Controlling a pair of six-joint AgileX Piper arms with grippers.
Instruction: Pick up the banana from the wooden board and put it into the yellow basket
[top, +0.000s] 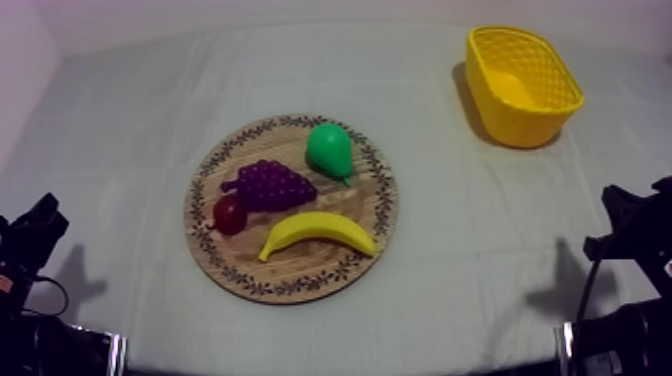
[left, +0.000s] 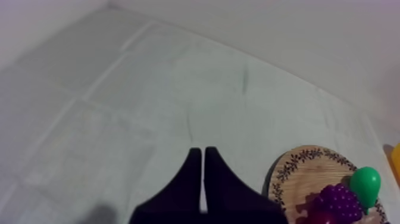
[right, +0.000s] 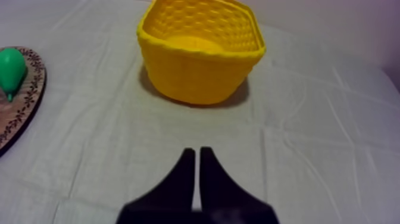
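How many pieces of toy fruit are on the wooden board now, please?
4, all on the wooden board: the banana at its near edge, the bunch of grapes mid-board, the small red fruit at their left, the pear farthest back. None seems hidden.

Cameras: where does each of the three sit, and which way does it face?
Top view: above the table, slanting down on the wooden board, banana and basket; left arm and right arm at the lower corners.
Left wrist view: on the left arm, facing over the cloth past the board's edge; left gripper shut in front.
Right wrist view: on the right arm, facing the basket; right gripper shut in front.
Shared: pear and board show in all three.
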